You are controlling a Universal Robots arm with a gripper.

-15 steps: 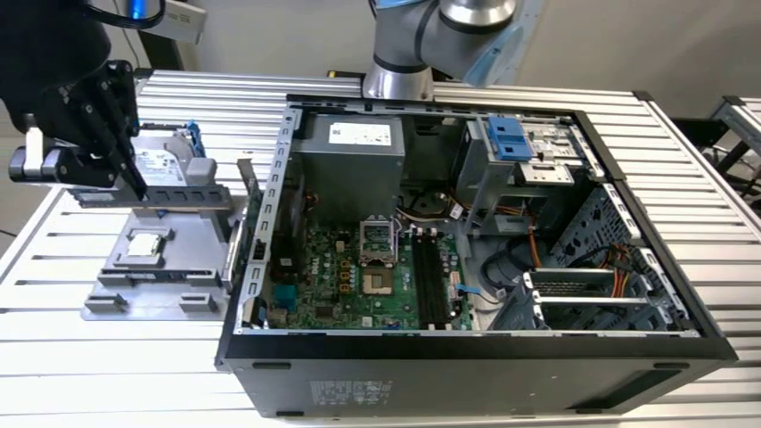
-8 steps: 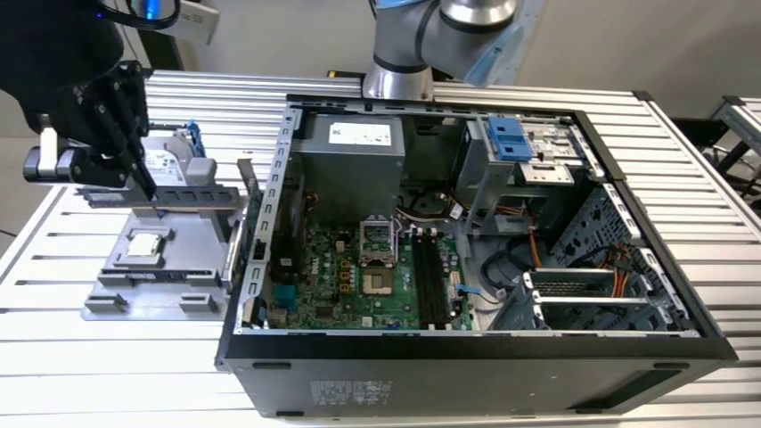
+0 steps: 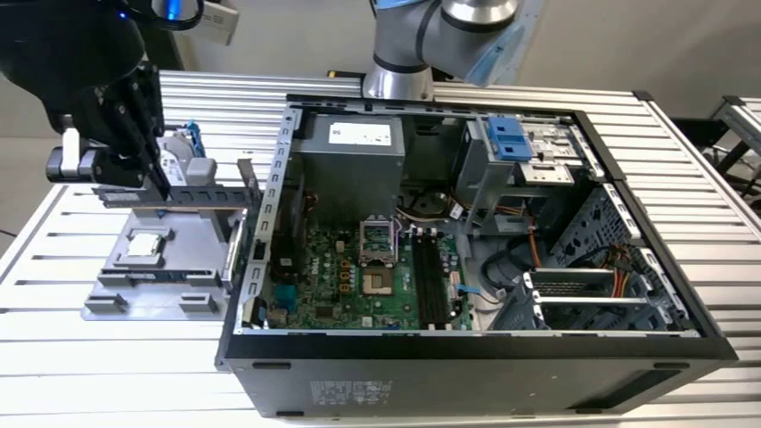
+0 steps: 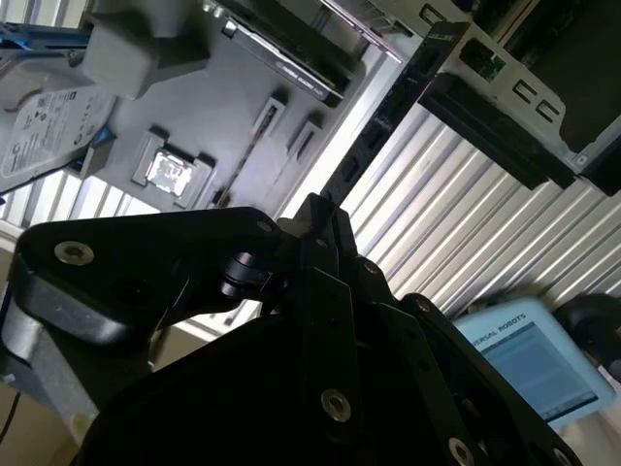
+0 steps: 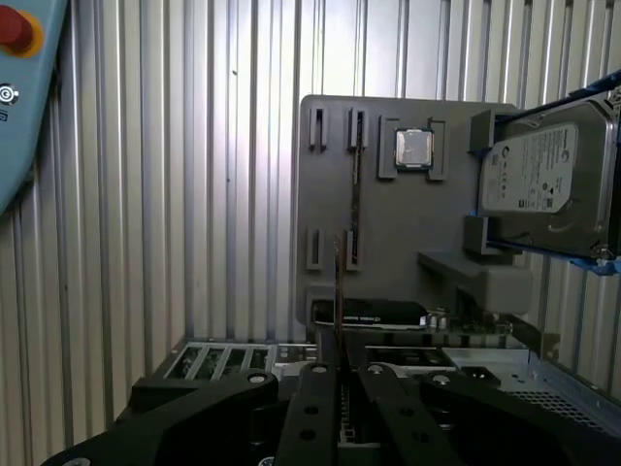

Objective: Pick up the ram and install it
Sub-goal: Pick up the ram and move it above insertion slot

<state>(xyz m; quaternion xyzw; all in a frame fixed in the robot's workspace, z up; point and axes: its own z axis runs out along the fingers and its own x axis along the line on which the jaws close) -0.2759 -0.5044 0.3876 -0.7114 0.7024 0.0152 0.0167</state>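
Note:
My black gripper (image 3: 155, 183) hangs above the grey parts tray (image 3: 119, 299), at the exterior view's left of the open computer case (image 3: 476, 348). It is shut on the ram (image 3: 191, 193), a long dark stick held level with a tan lower edge, one end close to the case wall. In the first wrist view the ram (image 5: 338, 282) stands edge-on, rising from between the fingers of the gripper (image 5: 338, 364). In the second wrist view the ram (image 4: 383, 121) runs away from the gripper (image 4: 320, 218). The motherboard's black memory slots (image 3: 430, 285) lie inside the case.
On the tray (image 5: 388, 243) sit a square silver processor chip (image 5: 414, 149), a hard drive in a blue frame (image 5: 543, 175) and another thin stick in a slot (image 5: 355, 194). A pendant (image 5: 19, 97) lies on the ribbed metal table (image 3: 476, 401).

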